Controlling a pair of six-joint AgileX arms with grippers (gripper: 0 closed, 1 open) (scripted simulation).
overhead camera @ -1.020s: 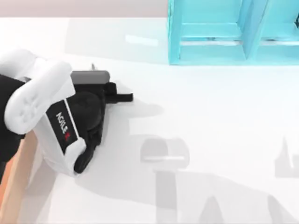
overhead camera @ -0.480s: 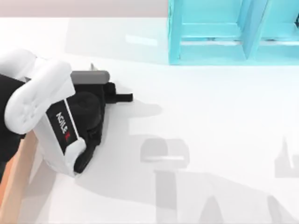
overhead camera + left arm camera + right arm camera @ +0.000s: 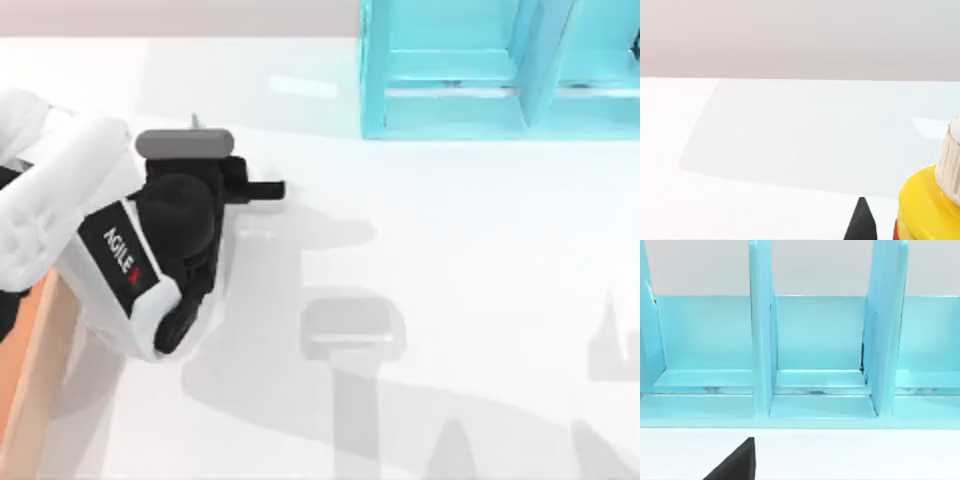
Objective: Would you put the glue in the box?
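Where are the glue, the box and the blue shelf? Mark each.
glue (image 3: 927, 207): left wrist view, yellow shoulder.
box (image 3: 30, 370): top view, orange-brown side wall at the table's left.
blue shelf (image 3: 761, 340): right wrist view, upright divider.

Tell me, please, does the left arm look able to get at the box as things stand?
Probably yes. The left gripper hangs at the table's left with the glue right by its finger, and the box lies just beside that arm at the left edge, with nothing seen between them.

Rendered simulation, not a real room. Plain white table (image 3: 450, 300) under flat, even light, with soft shadows. Blank pale-grey backdrop past the far edge. Turquoise shelf (image 3: 480, 70) at the far right edge; wooden box (image 3: 30, 370) at the left edge. No furnishings marking home, shop or lab.
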